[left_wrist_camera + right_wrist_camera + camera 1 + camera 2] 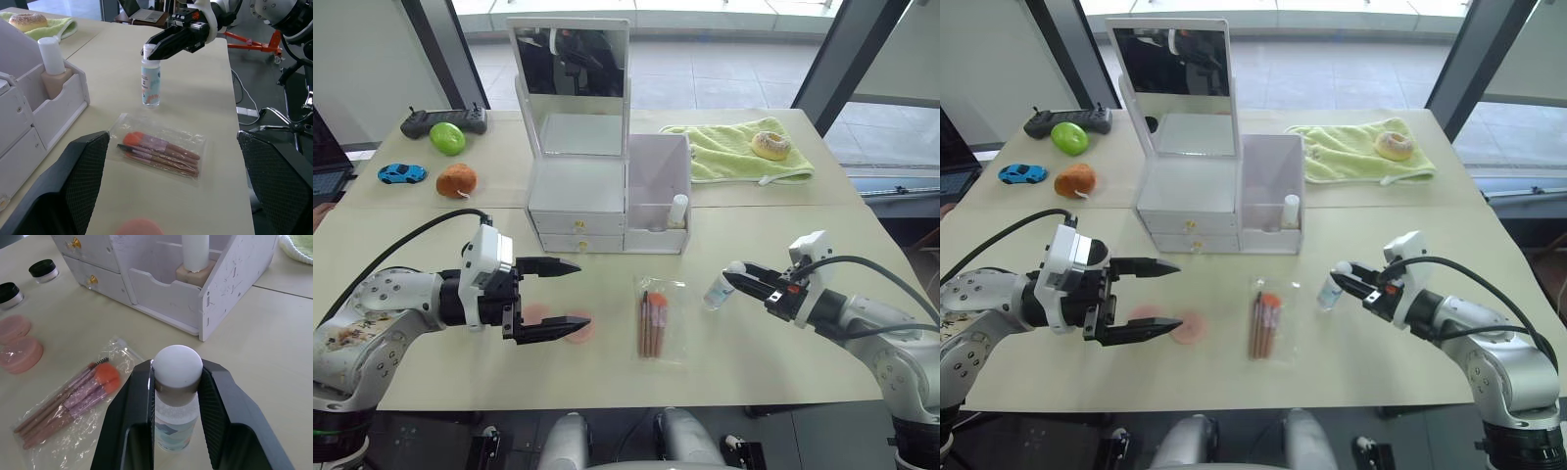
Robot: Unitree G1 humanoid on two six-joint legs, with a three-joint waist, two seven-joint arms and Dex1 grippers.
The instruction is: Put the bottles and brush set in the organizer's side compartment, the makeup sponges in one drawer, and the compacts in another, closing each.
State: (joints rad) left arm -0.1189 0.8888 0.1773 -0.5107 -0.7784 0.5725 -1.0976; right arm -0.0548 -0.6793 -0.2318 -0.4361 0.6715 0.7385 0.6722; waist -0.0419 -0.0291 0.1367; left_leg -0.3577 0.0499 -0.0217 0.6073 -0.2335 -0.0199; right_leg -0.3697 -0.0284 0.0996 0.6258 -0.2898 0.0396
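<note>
**Right gripper holds the clear bottle**

You see two bottles: the cream-beige one [677, 210] stands in the translucent side compartment [658, 174], and the clear blue-label bottle [177, 423] stands on the beige table [803, 235], gripped at its white cap by the right gripper [177, 382]. One sleeved brush set [654, 321] lies near, and two pink sponges [17, 342] and two black-lidded compacts [24, 280]. The left gripper [563, 294] hangs wide open over the sponges.

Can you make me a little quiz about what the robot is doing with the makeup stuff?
1. True or false: the cream-beige bottle already stands in the side compartment.
2. What does the right tool grip? A. brush set B. clear bottle C. pink sponge
3. Fill in: the brush set lies on the ____.

Key: 1 true. 2 B, the clear bottle by its cap. 3 table.
</note>
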